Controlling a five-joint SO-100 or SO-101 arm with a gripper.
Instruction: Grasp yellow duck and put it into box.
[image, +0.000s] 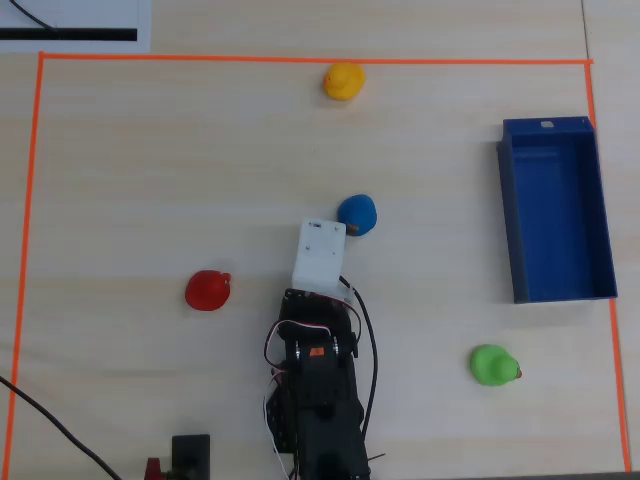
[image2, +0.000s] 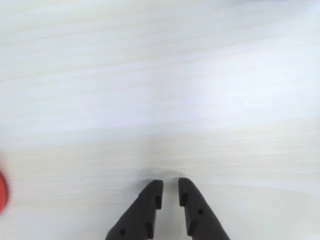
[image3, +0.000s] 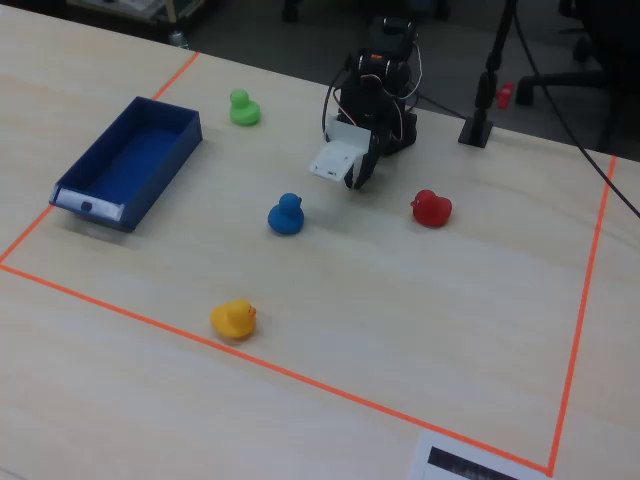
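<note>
The yellow duck (image: 343, 81) (image3: 233, 319) sits alone near the orange tape line, far from the arm. The box (image: 507, 220) (image3: 90, 205), a long dark-blue open tray, lies at the right of the overhead view with nothing in it. My gripper (image2: 170, 185) (image3: 358, 178) hangs low over bare table close to the arm's base. Its black fingers stand almost together with only a narrow gap and hold nothing. In the overhead view the white wrist housing (image: 320, 252) hides the fingers. The wrist view shows neither the duck nor the box.
A blue duck (image: 357, 213) (image3: 286, 215) sits just beyond the gripper. A red duck (image: 208, 290) (image2: 2, 192) (image3: 431, 208) lies to one side of the arm, a green duck (image: 493, 364) (image3: 243, 108) near the box. Orange tape (image: 300, 60) frames the work area.
</note>
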